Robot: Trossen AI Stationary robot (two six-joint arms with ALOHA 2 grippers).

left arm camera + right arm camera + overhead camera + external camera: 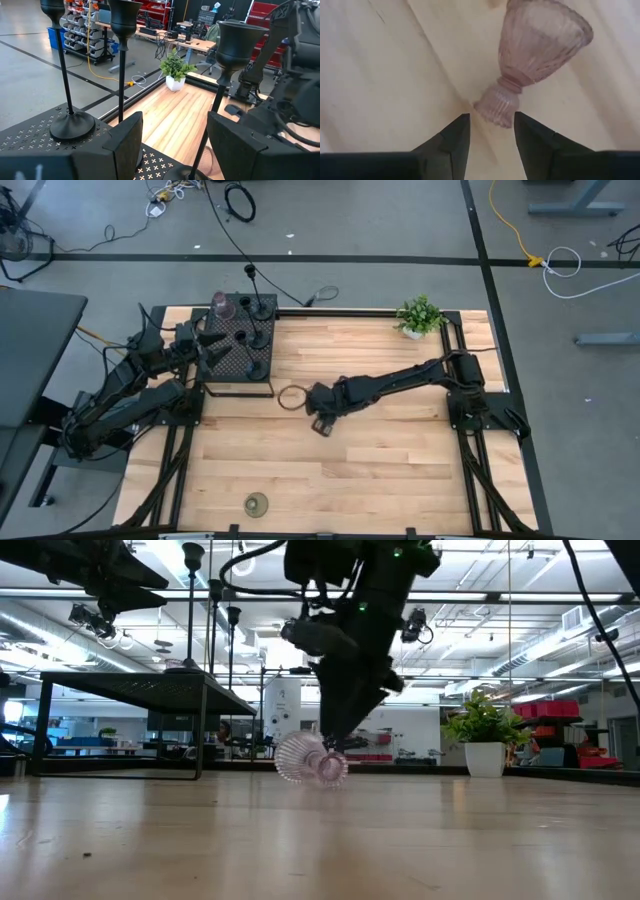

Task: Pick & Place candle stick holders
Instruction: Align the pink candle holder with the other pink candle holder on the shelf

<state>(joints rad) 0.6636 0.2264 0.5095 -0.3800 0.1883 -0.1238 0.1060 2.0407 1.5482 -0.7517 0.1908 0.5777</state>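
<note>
Right end effector: fingers partly open, poised at the foot of a pink glass goblet lying tipped on the surface, not pinching it.
Mesh box: carries black stem holders and another goblet.
Left end effector: spread, hovering over the box.
Olive-gold holder: alone near the surface's front edge.

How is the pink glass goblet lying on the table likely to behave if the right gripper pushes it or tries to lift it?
The pink glass goblet lies on its side, so a push would probably make it roll in a curve, since its cup is wider than its foot. Its ribbed glass looks smooth and breakable, so it may slip between the open fingers of the right gripper. The narrow waist seems the safest place to grip.
</note>
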